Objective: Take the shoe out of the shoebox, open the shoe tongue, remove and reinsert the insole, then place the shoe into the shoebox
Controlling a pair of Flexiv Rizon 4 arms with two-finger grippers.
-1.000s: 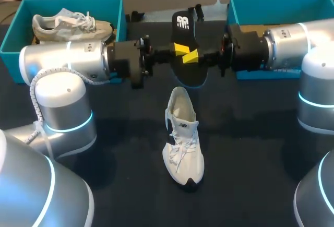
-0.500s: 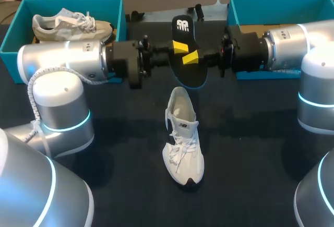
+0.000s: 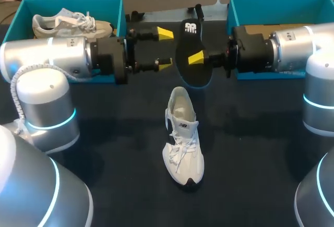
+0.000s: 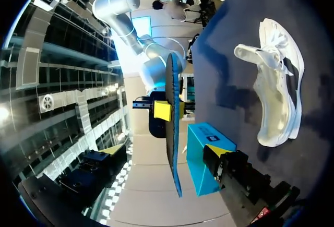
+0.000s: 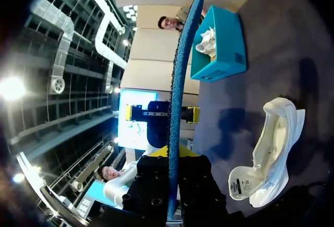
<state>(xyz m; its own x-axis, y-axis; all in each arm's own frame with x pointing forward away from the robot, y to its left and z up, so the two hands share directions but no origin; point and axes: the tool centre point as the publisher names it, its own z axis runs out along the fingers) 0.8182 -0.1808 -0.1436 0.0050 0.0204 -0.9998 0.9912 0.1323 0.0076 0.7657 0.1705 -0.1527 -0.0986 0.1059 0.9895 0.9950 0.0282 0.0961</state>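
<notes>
A black insole [image 3: 192, 55] with a blue underside hangs above the table's far middle, and my right gripper [image 3: 197, 58] is shut on its right edge. In the right wrist view the insole [image 5: 180, 91] stands edge-on between that gripper's [image 5: 172, 156] fingers. My left gripper [image 3: 165, 48] is open just left of the insole, its yellow tips spread wide and touching nothing. The white shoe [image 3: 181, 135] lies on the table below the insole, toe toward me, mouth open. The left wrist view shows the insole [image 4: 172, 133] edge-on ahead and the white shoe [image 4: 276, 96] beside it.
A teal shoebox [image 3: 15, 26] at the far left holds a grey shoe [image 3: 70, 26]. A second teal shoebox [image 3: 276, 5] stands at the far right, behind my right arm. Dark tabletop [image 3: 250, 148] lies bare around the white shoe.
My left gripper opened, let go of the insole and drew back to the left. The insole stays in my right gripper and has shifted slightly right.
</notes>
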